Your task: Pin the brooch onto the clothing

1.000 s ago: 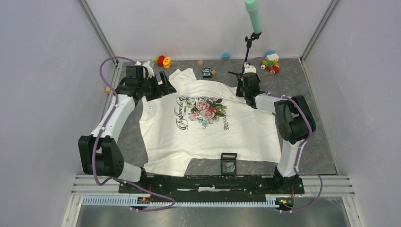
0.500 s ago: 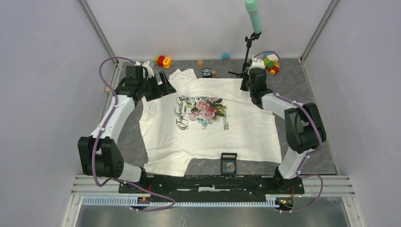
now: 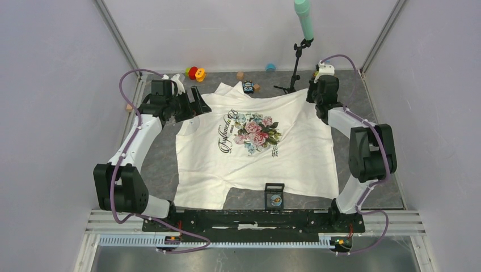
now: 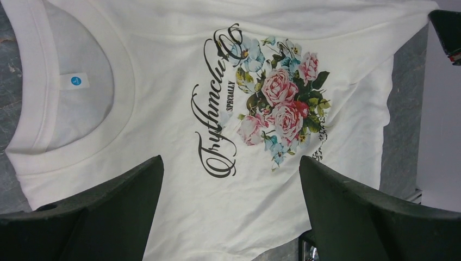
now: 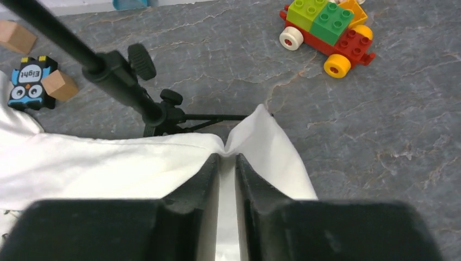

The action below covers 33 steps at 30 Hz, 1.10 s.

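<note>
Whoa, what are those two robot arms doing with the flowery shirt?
It looks like they are laying out a white T-shirt with a rose print so a brooch can go on it. The right end effector is shut on the shirt's far right corner, pinching the cloth. The left end effector hangs open above the collar side, holding nothing. The small round blue-and-gold brooch sits in its black square holder at the near edge, not yet pinned on.

I find the tripod stand crowding the right gripper on its left. Bare table lies open rightward as far as the brick car. The T-shirt covers mid-table.
</note>
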### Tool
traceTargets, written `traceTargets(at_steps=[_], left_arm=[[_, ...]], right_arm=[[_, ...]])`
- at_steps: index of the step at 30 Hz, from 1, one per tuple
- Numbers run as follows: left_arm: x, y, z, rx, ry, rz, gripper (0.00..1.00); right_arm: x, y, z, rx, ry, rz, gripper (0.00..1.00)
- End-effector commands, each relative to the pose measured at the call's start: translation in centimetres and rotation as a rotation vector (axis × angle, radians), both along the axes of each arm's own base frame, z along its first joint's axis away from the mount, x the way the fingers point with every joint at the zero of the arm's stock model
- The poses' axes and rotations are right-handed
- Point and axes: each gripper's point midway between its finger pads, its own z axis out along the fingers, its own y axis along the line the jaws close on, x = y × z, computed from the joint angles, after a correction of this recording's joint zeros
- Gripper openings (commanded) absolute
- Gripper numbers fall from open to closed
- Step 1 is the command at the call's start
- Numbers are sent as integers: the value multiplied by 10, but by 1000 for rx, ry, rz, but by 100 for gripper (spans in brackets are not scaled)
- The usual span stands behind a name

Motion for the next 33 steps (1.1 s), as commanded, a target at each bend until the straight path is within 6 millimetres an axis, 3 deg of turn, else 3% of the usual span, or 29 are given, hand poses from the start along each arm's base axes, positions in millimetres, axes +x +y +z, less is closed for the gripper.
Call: traceTargets(at_steps=[1,2,4,7,11,17,22,26,33], left_arm=[[0,6,8,33,-48,-5,100],[0,6,8,30,-50,-5,100],[0,5,10,18,-65,-1,100],[-4,7,16,21,-109,18,100],[-21,15,7,90,-109,22,100],[-55,23,-23,145,-56,4,100],[-52,24,-14,158,-84,1,100],[-53,40,-23,247,-60,34,100],[-51,34,-16,215,-77,21,100]], right_arm=[[17,2,19,-93,-11,89,37],[14,2,21,-91,-9,90,50],[3,3,30,-73,-22,89,67],[-18,9,43,-30,-21,121,78],[-63,42,55,93,9,273,79],[-156,85,51,86,101,438,81],[-243,114,45,141,131,551,81],[-299,131,32,256,177,611,79],[-350,142,-6,267,301,649,79]])
